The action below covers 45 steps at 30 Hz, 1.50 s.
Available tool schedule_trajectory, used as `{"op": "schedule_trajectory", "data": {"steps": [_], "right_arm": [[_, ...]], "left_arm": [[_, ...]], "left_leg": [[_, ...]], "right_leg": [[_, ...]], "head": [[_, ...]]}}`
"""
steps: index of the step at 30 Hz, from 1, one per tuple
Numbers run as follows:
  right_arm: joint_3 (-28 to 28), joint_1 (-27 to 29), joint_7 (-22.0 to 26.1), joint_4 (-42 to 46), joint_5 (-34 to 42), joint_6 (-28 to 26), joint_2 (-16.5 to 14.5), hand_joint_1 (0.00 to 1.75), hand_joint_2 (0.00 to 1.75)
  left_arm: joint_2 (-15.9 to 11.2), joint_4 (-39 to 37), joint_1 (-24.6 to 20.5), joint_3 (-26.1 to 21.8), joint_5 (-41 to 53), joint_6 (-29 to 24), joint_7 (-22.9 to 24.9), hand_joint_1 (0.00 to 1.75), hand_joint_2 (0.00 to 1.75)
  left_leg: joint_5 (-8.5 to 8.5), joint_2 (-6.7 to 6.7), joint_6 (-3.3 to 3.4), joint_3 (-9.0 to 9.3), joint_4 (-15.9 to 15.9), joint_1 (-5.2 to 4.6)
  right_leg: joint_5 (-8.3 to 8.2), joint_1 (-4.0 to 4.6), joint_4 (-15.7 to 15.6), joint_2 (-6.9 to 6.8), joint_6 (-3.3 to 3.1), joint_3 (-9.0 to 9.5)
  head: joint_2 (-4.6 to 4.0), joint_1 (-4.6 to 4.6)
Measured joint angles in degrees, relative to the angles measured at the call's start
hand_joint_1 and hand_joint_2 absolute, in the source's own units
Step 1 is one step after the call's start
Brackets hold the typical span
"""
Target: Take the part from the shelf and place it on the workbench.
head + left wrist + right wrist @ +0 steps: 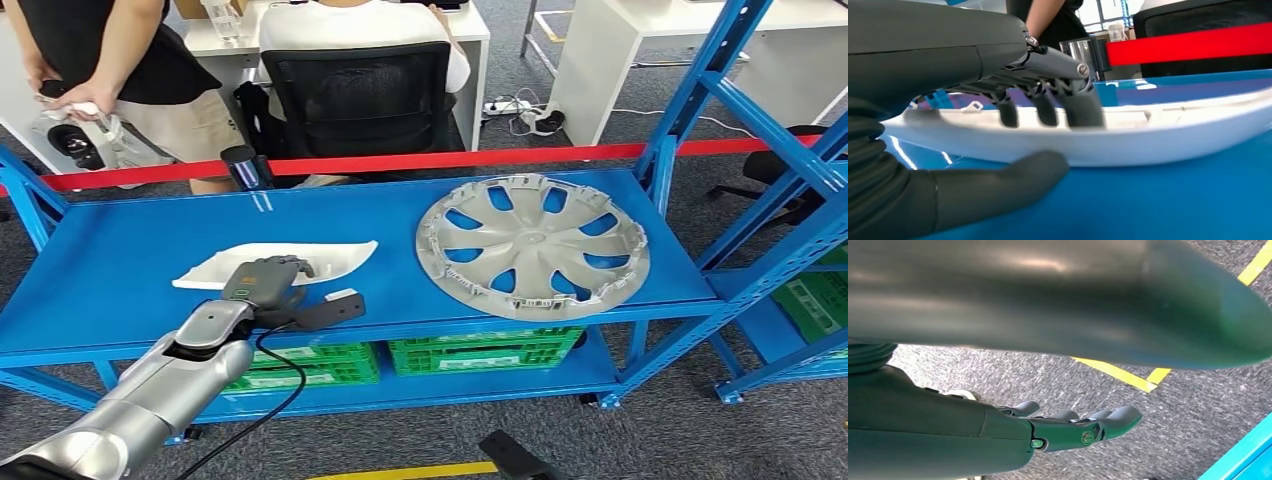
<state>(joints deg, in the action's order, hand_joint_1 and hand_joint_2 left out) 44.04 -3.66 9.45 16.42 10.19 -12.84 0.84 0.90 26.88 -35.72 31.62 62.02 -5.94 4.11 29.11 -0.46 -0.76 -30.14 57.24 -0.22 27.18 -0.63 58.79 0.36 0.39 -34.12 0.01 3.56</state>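
**Left hand at the white part on the blue shelf**

Green crates (470,352) sat on the lower level under the shelf (120,270); their contents could not be made out. The long white part (275,263) lay on the shelf's top level, left of the silver wheel cover (532,244). The left hand (262,283) was at its near edge, fingers (1083,107) over the rim and thumb (1013,177) just beside the near side; a firm grip could not be told. The right hand (1073,427) hung over grey floor, fingers loosely extended, holding nothing. A person's (110,60) upper body was cut off.
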Motion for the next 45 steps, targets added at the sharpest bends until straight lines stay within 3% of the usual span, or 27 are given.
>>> {"op": "schedule_trajectory", "data": {"steps": [22, 26, 29, 31, 38, 45], "right_arm": [[-2.38, 1.53, 1.09, 2.79, -0.09, -1.33, 1.11, 0.0, 0.0], [-2.83, 1.84, 1.24, 3.16, -0.38, -1.22, 1.19, 0.0, 0.0], [-3.2, 2.02, 1.85, 3.27, -0.62, -1.14, 1.2, 0.0, 0.0], [-3.54, 2.24, 2.29, 3.27, -0.88, -1.13, 1.21, 0.0, 0.0], [-4.79, 2.75, 3.28, 3.27, -1.46, -1.14, 1.21, 0.0, 0.0], [-5.86, 3.3, 4.06, 3.55, -1.88, -1.33, 1.22, 0.0, 0.0]], "left_arm": [[-0.04, 0.13, 0.11, -2.98, -0.8, -2.15, -1.79, 1.75, 1.75], [0.01, 1.76, 0.79, -6.06, -9.3, -1.36, -9.12, 1.75, 1.75], [0.16, 5.28, 1.68, -9.43, -19.28, 2.15, -16.46, 1.75, 1.75], [0.15, 8.71, 2.66, -10.77, -24.2, 4.26, -18.94, 1.75, 1.75], [-0.33, 19.81, 5.83, -11.35, -30.39, 6.21, -21.09, 1.75, 1.75], [-0.45, 26.82, 8.29, -11.67, -31.24, 1.05, -22.07, 1.75, 1.75]], "left_leg": [[0.0, 0.0, 0.0, 0.11, 0.0, 0.0], [0.0, -0.02, 0.0, 0.11, 0.0, 0.0], [0.0, -0.02, 0.0, 0.11, 0.0, 0.0], [0.0, -0.02, 0.0, 0.11, 0.0, 0.0], [0.01, -0.02, 0.02, 0.08, 0.0, 0.0], [0.02, -0.01, 0.03, 0.07, 0.0, 0.0]], "right_leg": [[0.0, 0.0, 0.0, 0.0, 0.0, 0.12], [0.0, 0.0, 0.0, -0.02, 0.0, 0.12], [0.0, 0.0, 0.0, -0.02, 0.0, 0.13], [0.0, 0.0, 0.0, -0.02, 0.0, 0.13], [0.01, 0.0, -0.01, -0.02, 0.0, 0.11], [0.01, 0.0, -0.02, -0.02, 0.0, 0.1]], "head": [[0.01, 0.0], [0.0, 0.0], [0.0, 0.0], [0.0, 0.0], [0.0, 0.0], [0.0, 0.0]]}}
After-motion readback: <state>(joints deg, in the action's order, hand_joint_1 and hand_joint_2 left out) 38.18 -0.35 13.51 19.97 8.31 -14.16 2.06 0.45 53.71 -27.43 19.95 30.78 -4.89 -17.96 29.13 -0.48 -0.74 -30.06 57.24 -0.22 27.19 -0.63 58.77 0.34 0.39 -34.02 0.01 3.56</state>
